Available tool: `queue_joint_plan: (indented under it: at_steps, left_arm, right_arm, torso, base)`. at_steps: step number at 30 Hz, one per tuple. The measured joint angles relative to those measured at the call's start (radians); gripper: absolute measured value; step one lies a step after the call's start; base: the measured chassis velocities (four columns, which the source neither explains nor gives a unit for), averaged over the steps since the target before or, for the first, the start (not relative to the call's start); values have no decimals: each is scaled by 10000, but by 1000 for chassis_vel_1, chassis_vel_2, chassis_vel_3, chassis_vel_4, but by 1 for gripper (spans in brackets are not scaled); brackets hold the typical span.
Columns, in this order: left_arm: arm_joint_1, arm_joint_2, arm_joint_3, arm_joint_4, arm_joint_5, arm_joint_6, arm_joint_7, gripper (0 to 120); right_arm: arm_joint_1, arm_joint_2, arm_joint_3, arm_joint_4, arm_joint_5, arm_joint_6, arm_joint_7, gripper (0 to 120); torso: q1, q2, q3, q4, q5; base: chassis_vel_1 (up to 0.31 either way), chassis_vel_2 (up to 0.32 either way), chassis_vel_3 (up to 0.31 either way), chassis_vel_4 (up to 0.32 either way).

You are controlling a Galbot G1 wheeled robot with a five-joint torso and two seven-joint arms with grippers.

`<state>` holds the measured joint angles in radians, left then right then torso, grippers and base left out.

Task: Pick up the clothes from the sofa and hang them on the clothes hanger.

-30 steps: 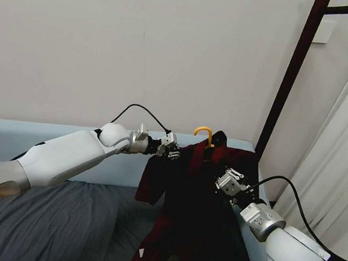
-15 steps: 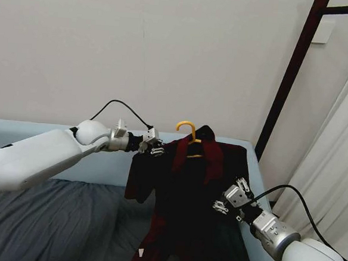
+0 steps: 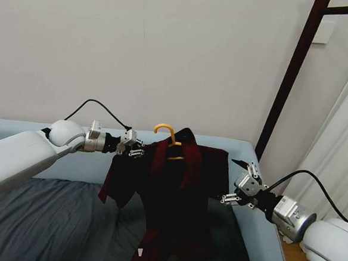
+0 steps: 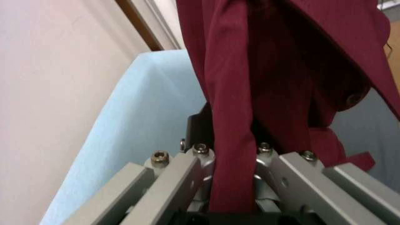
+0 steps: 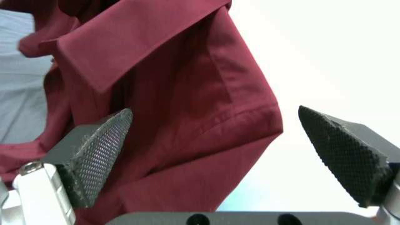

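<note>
left gripper [image 3: 131,149] fingers clamped on shoulder of dark red shirt [image 3: 169,196], hung on yellow plastic hanger [image 3: 164,130] above pale blue sofa [image 3: 42,134]. right gripper [image 3: 235,181] fingers open beside other sleeve. best keep hook upright and level toward dark rack pole [image 3: 287,85].

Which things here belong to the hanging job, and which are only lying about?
For the job:
- dark red shirt on its yellow hanger
- left pincer, shut on the shirt's shoulder
- right pincer, open beside the shirt
- light blue sofa
- dark rack post, probably the hanging place

Lying about:
- grey blanket
- white curtain
</note>
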<state>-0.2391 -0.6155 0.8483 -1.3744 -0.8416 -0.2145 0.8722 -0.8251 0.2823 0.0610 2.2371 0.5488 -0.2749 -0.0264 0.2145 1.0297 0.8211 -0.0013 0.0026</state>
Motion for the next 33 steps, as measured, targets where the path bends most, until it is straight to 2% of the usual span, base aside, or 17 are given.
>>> queue_joint_plan:
  at_steps: [7,9,11,23,28,29,32,33]
  left_arm:
    - [69,-583,61,180,255,-155,191,2]
    - [83,-944,119,288,449,-216,277,2]
    - [84,-1209,165,404,664,-309,369,2]
    - [93,-1710,380,769,1080,-764,684,2]
    - [101,-1749,372,767,969,-858,811,2]
    - [101,-1749,372,767,969,-858,811,2]
    - [121,-1735,371,701,926,-919,980,2]
    - [121,-1735,371,701,926,-919,980,2]
  right_arm:
    - [253,-224,-163,-408,573,229,-594,100]
    - [375,-301,-252,-480,720,139,-806,100]
    - [402,-398,-264,-578,746,95,-911,100]
    - [381,-752,-425,-1044,641,-216,-1850,99]
    - [376,-843,-465,-1044,665,-351,-2151,77]
    - [376,-843,-465,-1044,665,-351,-2151,77]
    - [338,-863,-467,-1116,595,-349,-2290,64]
    - [338,-863,-467,-1116,595,-349,-2290,64]
  torso:
    - [0,0,1,-6,1]
    - [0,-1,1,0,2]
    - [0,-2,1,-5,1]
    - [0,-1,1,-1,2]
    - [0,-1,1,0,0]
    - [0,-1,1,0,0]
    - [0,-1,0,-2,0]
    - [0,-1,0,-2,0]
  base:
    - [0,0,0,0]
    - [0,0,0,0]
    - [0,0,0,0]
    - [0,0,0,0]
    - [0,0,0,0]
    - [0,0,0,0]
    - [0,0,0,0]
    - [0,0,0,0]
